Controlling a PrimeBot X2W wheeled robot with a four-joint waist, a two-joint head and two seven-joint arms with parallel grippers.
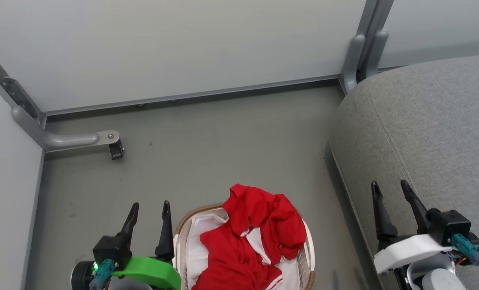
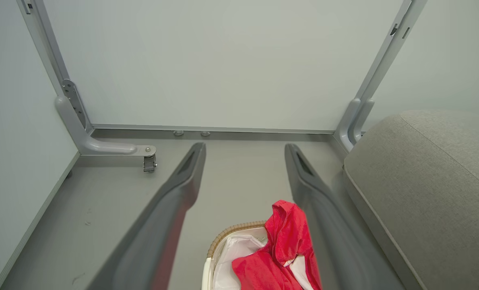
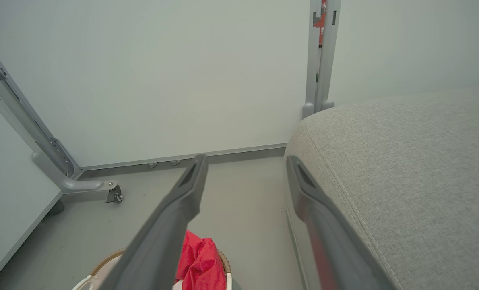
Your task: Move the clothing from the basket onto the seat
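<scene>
Red clothing [image 1: 255,233] with white trim is heaped in the white basket [image 1: 183,229] with a brown rim, on the floor at the bottom centre of the head view. The clothing [image 2: 281,245] and basket [image 2: 231,235] also lie low in the left wrist view, and the clothing [image 3: 199,262] peeks low in the right wrist view. The grey seat [image 1: 428,137] rises on the right. My left gripper [image 1: 149,211] stands open just left of the basket, empty. My right gripper [image 1: 390,191] stands open over the seat's front edge, empty.
Pale partition panels close off the back and left. A grey foot with a caster [image 1: 116,150] juts from the left corner, and a grey post [image 1: 358,60] stands behind the seat. Bare grey floor [image 1: 207,149] lies beyond the basket.
</scene>
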